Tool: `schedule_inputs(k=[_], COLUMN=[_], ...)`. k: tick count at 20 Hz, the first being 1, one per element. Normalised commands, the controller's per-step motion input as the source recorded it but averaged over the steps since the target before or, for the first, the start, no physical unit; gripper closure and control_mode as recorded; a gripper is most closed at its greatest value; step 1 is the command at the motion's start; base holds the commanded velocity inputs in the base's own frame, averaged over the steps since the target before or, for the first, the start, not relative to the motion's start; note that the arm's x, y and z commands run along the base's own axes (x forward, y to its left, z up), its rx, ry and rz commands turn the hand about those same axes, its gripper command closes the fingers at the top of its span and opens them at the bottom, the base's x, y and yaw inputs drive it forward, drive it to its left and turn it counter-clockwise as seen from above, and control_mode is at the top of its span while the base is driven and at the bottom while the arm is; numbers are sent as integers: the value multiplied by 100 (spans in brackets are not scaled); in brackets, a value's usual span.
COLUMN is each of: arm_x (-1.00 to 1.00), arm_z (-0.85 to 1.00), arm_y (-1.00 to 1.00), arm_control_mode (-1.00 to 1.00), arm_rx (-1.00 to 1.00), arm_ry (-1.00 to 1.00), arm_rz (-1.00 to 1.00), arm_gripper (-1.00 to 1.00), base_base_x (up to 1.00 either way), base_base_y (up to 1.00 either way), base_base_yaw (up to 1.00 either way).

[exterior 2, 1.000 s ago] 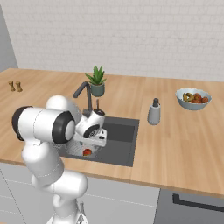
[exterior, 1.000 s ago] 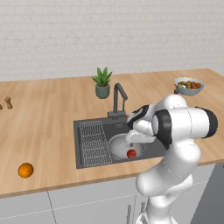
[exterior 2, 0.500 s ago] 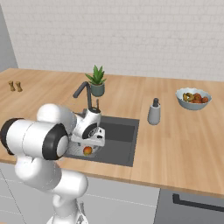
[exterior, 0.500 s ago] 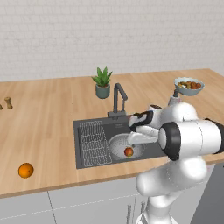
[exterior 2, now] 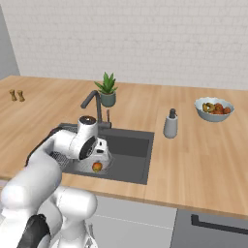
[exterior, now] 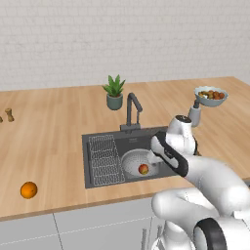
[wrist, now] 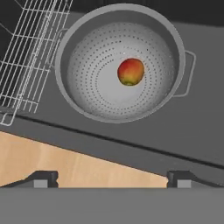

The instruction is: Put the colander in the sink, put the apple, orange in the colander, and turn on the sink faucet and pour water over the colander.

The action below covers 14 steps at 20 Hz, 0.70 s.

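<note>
— Gripper (wrist: 112, 177) condition?
— Found spread wide, fingertips (wrist: 41, 178) far apart at the bottom of the hand view, nothing held between them. Positioned above the near edge of the sink (wrist: 197, 131), looking down into the basin.

— Directly ahead of the tool?
— Colander (wrist: 87, 87) noted just beyond the fingertips, seated upright on the sink floor. Apple (wrist: 131, 71) found inside it, slightly off centre, clear of the gripper. Same apple (exterior: 143, 169) confirmed within the colander (exterior: 129, 163) in the left base view, and again (exterior 2: 97, 167) in the right base view just below the hand.

— To the side of the colander?
— Wire rack (wrist: 26, 57) recorded beside it, in the same basin, close to its rim.

— Beyond the colander?
— Sink faucet (exterior: 132, 110) standing at the far rim of the sink, spout angled down toward the basin. Small potted plant (exterior: 115, 93) behind the faucet.

— Further out from the tool?
— Orange (exterior: 29, 190) lying on the wooden counter (exterior: 49, 146), well apart from the gripper, past the rack end of the sink and near the counter's front edge. On the opposite side, soap dispenser (exterior 2: 170, 124) near the sink's far corner, with a fruit bowl (exterior 2: 213, 109) beyond that.
</note>
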Motion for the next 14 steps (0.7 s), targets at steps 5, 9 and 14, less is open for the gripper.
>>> schedule_inputs(k=[5, 9, 14], arm_x=[-52, -15, 1], arm_z=[52, 41, 44], arm_y=[61, 93, 94], arm_control_mode=[-100, -100, -100], arm_rx=[-5, -3, 2], arm_ry=[-16, -15, -2], arm_rz=[-3, -17, -9], arm_gripper=[-100, -100, -100], base_base_x=[0, 0, 0], base_base_y=[0, 0, 0], base_base_yaw=[0, 0, 0])
